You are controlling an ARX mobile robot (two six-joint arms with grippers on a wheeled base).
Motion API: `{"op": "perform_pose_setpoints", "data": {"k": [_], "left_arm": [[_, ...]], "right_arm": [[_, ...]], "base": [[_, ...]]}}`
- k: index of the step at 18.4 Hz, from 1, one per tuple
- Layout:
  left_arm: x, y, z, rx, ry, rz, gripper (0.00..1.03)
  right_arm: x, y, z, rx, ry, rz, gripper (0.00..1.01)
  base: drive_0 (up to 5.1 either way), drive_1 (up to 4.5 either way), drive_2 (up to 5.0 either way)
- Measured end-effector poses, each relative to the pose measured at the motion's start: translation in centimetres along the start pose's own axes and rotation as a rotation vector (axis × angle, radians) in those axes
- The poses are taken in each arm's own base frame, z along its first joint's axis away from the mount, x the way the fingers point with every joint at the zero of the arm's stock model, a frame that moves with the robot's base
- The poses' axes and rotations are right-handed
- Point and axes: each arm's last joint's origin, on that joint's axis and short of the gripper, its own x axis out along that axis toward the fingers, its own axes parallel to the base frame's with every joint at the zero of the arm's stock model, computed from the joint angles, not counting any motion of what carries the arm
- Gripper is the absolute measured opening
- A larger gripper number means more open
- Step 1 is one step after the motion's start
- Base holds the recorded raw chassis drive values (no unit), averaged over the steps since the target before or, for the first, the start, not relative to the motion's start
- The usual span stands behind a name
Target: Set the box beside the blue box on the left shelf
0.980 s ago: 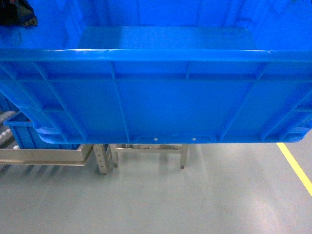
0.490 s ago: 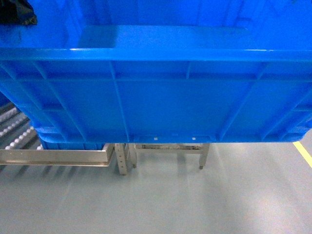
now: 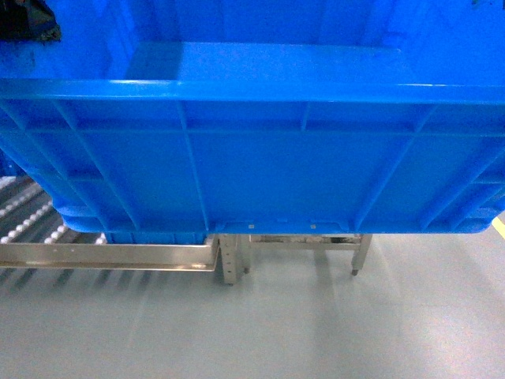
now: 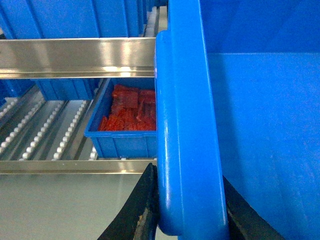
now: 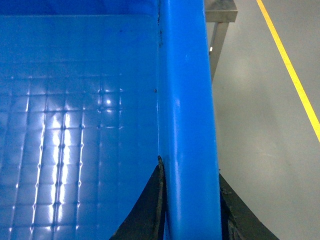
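Box carried, not yet on the shelf.
Both jaws clamp the box (image 3: 252,150) rims; shelf (image 3: 110,254) lies below-left, placing remains.

We count one large blue box (image 3: 252,166), clamped at its rim by two grippers, left (image 4: 187,220) and right (image 5: 190,220). Beyond the left gripper, we count one small blue bin (image 4: 122,142) of red parts. Beside the right gripper: one yellow floor line (image 5: 290,70).
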Motion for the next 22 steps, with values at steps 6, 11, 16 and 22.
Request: {"op": "perform_pose_setpoints", "data": {"k": [6, 11, 16, 22], "left_arm": [[0.00, 0.00, 0.00, -0.002, 0.000, 0.000, 0.20], [0.00, 0.00, 0.00, -0.003, 0.000, 0.001, 0.20], [0.00, 0.00, 0.01, -0.002, -0.001, 0.001, 0.20], [0.00, 0.00, 0.01, -0.003, -0.001, 0.001, 0.20]], "right_arm": [[-0.01, 0.01, 0.05, 0.000, -0.005, 0.001, 0.16], [-0.01, 0.01, 0.08, 0.000, -0.008, 0.001, 0.16], [-0.01, 0.01, 0.07, 0.000, -0.006, 0.001, 0.16], [-0.01, 0.01, 0.07, 0.000, -0.007, 0.001, 0.16]], "base": [[-5.0, 2.37, 2.4], [-4.9, 2.48, 2.5], [-5.0, 2.45, 2.4], [-5.0, 2.44, 2.4]]}}
